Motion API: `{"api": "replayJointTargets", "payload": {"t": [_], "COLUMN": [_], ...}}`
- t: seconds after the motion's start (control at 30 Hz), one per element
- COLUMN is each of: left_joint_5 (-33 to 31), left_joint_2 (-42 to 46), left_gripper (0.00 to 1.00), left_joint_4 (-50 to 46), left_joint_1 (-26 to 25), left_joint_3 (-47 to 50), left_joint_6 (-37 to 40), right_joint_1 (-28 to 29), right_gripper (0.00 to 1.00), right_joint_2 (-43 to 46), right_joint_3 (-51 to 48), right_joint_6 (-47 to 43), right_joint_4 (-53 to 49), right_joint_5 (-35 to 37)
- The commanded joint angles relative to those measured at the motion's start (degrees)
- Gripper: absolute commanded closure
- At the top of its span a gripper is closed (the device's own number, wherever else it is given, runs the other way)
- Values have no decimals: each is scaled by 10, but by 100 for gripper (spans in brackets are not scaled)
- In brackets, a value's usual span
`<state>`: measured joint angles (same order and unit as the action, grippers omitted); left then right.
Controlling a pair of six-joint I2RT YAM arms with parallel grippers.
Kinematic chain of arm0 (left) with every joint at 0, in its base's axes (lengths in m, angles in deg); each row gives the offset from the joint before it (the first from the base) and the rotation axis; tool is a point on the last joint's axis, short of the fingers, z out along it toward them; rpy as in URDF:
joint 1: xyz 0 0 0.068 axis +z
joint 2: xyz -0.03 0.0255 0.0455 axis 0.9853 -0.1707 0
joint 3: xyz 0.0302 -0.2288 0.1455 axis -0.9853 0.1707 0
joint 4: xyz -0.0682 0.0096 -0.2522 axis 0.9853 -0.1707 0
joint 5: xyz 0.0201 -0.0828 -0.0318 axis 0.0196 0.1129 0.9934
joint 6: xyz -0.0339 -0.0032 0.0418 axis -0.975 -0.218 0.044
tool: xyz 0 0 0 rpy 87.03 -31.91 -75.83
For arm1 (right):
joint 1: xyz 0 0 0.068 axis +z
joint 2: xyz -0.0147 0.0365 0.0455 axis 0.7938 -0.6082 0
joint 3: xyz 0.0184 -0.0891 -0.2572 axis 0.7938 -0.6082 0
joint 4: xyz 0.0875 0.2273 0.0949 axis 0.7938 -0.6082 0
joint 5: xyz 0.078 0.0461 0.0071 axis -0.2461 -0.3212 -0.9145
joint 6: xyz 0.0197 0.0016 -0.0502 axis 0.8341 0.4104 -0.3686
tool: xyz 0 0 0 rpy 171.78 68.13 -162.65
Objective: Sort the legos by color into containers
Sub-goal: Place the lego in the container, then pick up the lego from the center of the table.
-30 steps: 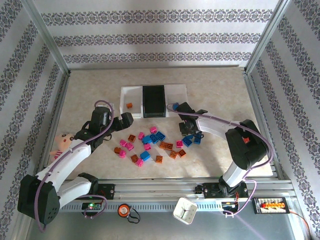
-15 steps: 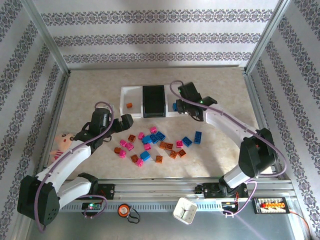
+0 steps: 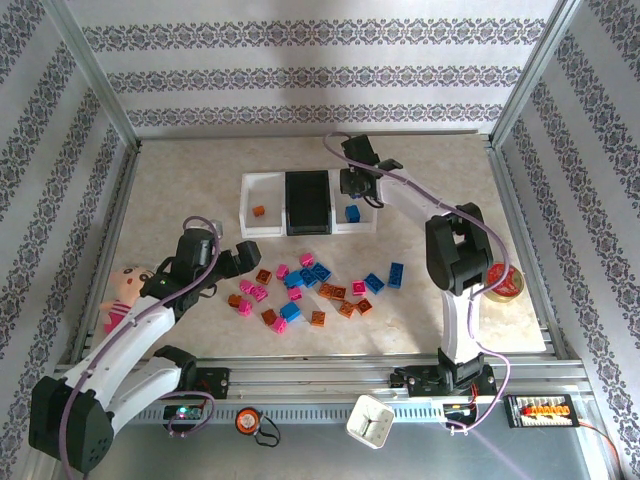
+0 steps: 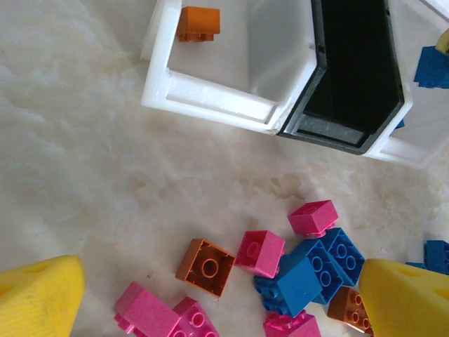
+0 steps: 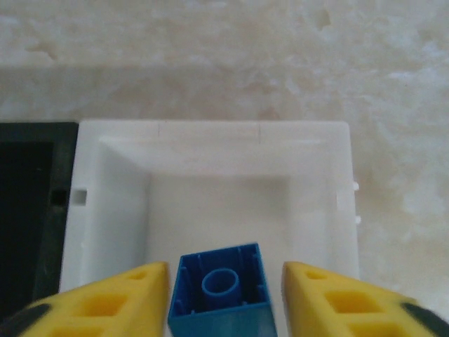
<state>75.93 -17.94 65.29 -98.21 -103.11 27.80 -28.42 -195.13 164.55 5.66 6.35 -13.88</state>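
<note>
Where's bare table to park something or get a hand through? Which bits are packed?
Free: the strip between the containers and the back wall; the far-left area beside the containers, beyond the doll; right of the legos toward the round object, though the right arm crosses above it. Crowded: the legos spread just in front of the containers.

the counter (image 3: 200, 170) is a pale beige, marbled slab under soft, even light. three walls (image 3: 320, 75) close it in, papered white with bands of grey damask pattern. slanting aluminium posts (image 3: 95, 75) mark the back corners, and a metal rail (image 3: 320, 375) runs along the near edge.
</note>
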Motion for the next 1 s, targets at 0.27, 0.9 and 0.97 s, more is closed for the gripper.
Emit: {"api": "replayJointTargets", "payload": {"t": [0.27, 0.9, 0.97], "left_joint_5": [-16, -25, -26], "left_joint_2": [15, 34, 43], "left_gripper": [0, 0, 0], "left_joint_4": [-32, -24, -26], "left_joint_1": [-5, -3, -3], "left_joint_3": [6, 27, 36], "left_joint_6": [-11, -25, -28], "right_joint_1": [48, 236, 234], "right_gripper": [30, 29, 29], "right_joint_2": [138, 212, 203], "right_joint_3": [-120, -328, -324], "right_joint_6": [-2, 46, 46], "right_joint_4": [33, 102, 104], "right_joint_5": [-7, -33, -34]}}
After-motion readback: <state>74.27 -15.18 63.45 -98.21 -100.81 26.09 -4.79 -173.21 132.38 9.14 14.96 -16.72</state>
